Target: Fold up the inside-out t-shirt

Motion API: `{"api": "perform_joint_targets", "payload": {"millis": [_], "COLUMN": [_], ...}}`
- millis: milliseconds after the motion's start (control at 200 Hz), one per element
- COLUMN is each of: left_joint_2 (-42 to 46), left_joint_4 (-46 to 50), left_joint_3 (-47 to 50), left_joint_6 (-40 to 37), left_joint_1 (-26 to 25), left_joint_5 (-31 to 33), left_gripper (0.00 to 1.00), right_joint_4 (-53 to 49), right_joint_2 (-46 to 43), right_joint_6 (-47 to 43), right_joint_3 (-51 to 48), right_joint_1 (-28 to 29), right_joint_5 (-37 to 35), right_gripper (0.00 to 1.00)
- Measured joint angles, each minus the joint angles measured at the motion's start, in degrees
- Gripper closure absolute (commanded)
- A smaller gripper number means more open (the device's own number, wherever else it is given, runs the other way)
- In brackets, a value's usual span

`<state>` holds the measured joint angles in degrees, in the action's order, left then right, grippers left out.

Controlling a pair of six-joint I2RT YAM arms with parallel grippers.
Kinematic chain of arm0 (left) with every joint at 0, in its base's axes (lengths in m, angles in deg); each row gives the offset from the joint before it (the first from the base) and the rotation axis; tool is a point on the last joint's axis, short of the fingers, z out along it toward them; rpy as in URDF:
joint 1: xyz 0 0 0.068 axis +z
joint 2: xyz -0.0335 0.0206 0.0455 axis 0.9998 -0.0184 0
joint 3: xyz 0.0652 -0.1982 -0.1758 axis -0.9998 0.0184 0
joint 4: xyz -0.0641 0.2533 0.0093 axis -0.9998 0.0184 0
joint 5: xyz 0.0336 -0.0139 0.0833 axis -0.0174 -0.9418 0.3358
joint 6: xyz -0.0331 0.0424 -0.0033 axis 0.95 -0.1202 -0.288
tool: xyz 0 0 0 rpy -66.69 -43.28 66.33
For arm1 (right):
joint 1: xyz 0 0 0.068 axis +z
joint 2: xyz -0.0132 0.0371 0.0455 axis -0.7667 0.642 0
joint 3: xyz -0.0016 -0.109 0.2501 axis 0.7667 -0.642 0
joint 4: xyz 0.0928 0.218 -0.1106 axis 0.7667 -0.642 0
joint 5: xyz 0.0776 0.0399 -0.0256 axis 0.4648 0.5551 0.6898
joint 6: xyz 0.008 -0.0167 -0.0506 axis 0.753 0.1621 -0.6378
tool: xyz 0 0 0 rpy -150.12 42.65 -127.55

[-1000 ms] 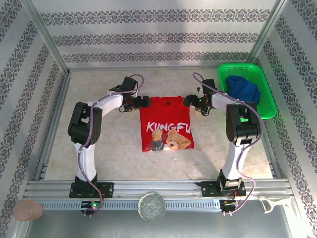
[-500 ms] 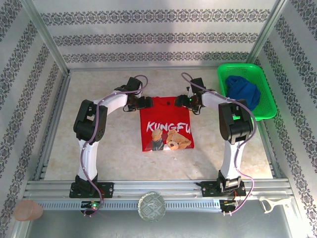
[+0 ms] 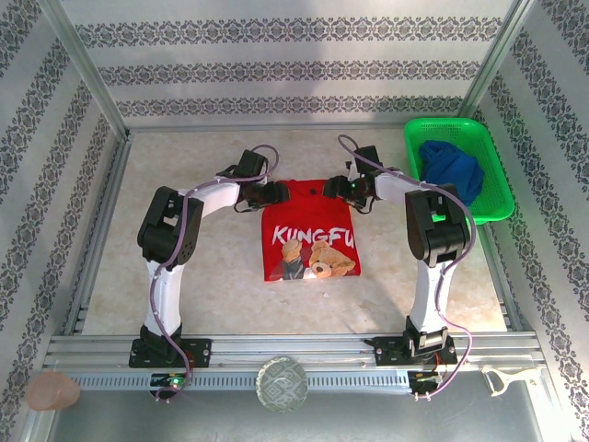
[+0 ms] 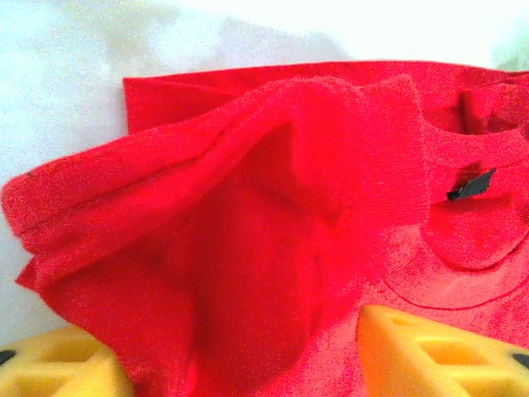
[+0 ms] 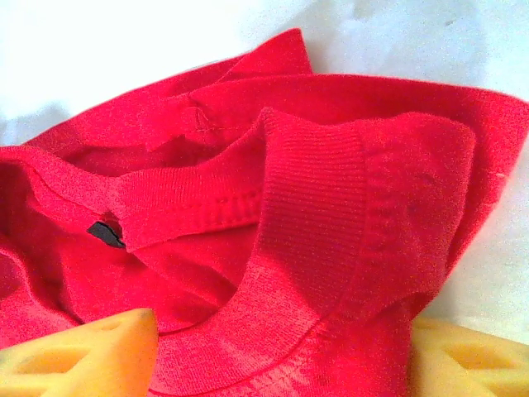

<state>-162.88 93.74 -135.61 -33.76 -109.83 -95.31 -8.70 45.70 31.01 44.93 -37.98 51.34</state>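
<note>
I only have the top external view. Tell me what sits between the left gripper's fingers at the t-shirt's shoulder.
Observer: In the left wrist view, a raised fold of the red t-shirt bunches between the yellow fingers of the left gripper.
Operator: Now the right one.
Observer: At the right gripper, the ribbed collar humps up between the fingers.
Operator: Report any tag.
Observer: A small dark tag peeks from under the folded collar edge, left of that hump.
</note>
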Motion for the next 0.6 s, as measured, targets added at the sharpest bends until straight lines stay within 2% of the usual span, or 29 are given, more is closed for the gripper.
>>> {"api": "perform_joint_targets", "payload": {"millis": [165,260,330,380,460,505,600], "left_joint_2": [0.0,0.0,0.0,0.0,-0.3,-0.7,-1.6], "left_joint_4": [-4.8,-7.3,-8.3,-9.3,-9.6,-9.3,-7.8], "left_joint_3": [2.7,4.2,4.6,4.5,4.0,3.5,1.9], "left_joint_6": [2.2,3.6,4.2,4.8,5.3,5.5,5.7], "left_joint_1": [0.6,1.6,2.1,2.1,2.1,2.2,2.4], "left_joint_5": [-1.1,-2.8,-4.2,-4.8,-5.5,-5.9,-6.5], "left_gripper": [0.63,0.62,0.52,0.48,0.46,0.47,0.58], "right_joint_4": [1.0,1.0,1.1,1.2,1.3,1.4,1.4], "right_joint_2": [0.5,0.9,0.9,1.0,1.2,1.4,1.6], "right_joint_6": [2.0,3.4,3.9,4.2,4.9,5.5,6.5], "right_joint_3": [-0.9,-1.2,-1.2,-1.2,-1.2,-1.2,-1.2], "right_joint_1": [-1.6,-2.5,-2.7,-2.7,-2.8,-3.0,-3.5], "right_joint_5": [0.9,1.6,2.0,2.0,2.1,2.3,3.4], "right_gripper": [0.68,0.71,0.72,0.72,0.79,0.84,0.99]}}
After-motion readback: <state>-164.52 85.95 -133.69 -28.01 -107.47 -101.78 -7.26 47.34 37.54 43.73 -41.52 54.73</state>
